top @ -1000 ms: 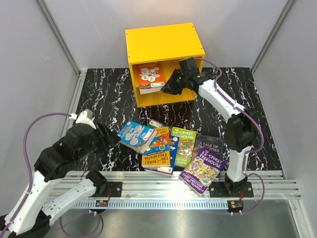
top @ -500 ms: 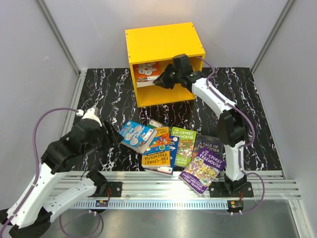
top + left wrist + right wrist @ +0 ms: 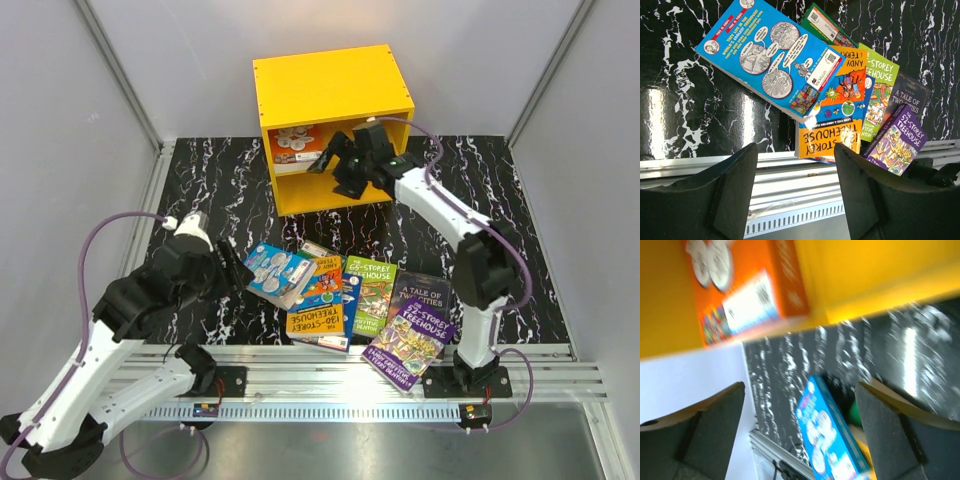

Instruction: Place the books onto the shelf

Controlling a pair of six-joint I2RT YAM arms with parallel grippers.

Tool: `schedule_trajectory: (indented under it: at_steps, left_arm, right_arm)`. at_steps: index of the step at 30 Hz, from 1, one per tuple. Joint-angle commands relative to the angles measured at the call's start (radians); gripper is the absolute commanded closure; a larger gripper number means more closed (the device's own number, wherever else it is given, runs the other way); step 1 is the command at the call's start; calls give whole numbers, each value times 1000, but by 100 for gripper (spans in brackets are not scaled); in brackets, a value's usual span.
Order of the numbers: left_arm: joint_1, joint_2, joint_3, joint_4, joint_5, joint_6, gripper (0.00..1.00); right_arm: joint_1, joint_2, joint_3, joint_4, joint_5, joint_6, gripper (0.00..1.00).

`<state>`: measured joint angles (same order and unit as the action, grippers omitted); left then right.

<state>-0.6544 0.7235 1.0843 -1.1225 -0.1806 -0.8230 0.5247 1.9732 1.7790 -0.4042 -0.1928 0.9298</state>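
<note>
the right end effector (image 3: 335, 168) has just sprung wide, empty, leaving the orange cartoon paperback (image 3: 292, 143) in the bright yellow wooden shelf's (image 3: 330, 85) upper compartment. the left end effector (image 3: 795, 150), part-open, empty, hangs near the remaining paperbacks (image 3: 345, 295).

Black marbled table (image 3: 200, 190) carried a yellow shelf (image 3: 330, 85) at 12 o'clock, open side facing 6. Orange book (image 3: 295, 143) sat in its upper compartment, on the dividing board. Loose spread of books at 6 o'clock on the table: blue book (image 3: 277, 273) at the 9 o'clock end, partly over the orange 130-Storey book (image 3: 318, 318); green 65-Storey book (image 3: 368, 292) just beside; dark Tale of Two Cities (image 3: 425, 288) toward 3, overlapped by the purple 52-Storey book (image 3: 410, 340), which reached onto the metal rail (image 3: 300, 378) at the near edge.
</note>
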Motion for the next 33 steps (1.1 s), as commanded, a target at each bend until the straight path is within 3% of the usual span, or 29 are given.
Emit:
schedule_trajectory:
  at_steps: [1, 5, 11, 14, 21, 33]
  left_arm:
    - [2, 8, -58, 84, 27, -24, 33]
    - [2, -22, -264, 235, 108, -180, 26]
    - [42, 45, -437, 450, 178, -322, 20]
    - [85, 45, -510, 527, 199, -385, 18]
    - [99, -6, -598, 607, 92, -490, 9]
    - [98, 120, -762, 806, 56, -666, 10]
  right_arm:
    - [9, -256, -88, -48, 136, -83, 0]
    - [8, -376, -258, -133, 116, -115, 0]
    - [-3, -572, -470, -145, 13, -111, 0]
    - [-3, -626, -455, -229, 25, -173, 0]
    - [-5, -732, -457, -392, 75, -266, 0]
    - [-6, -797, -457, -502, 78, -339, 0]
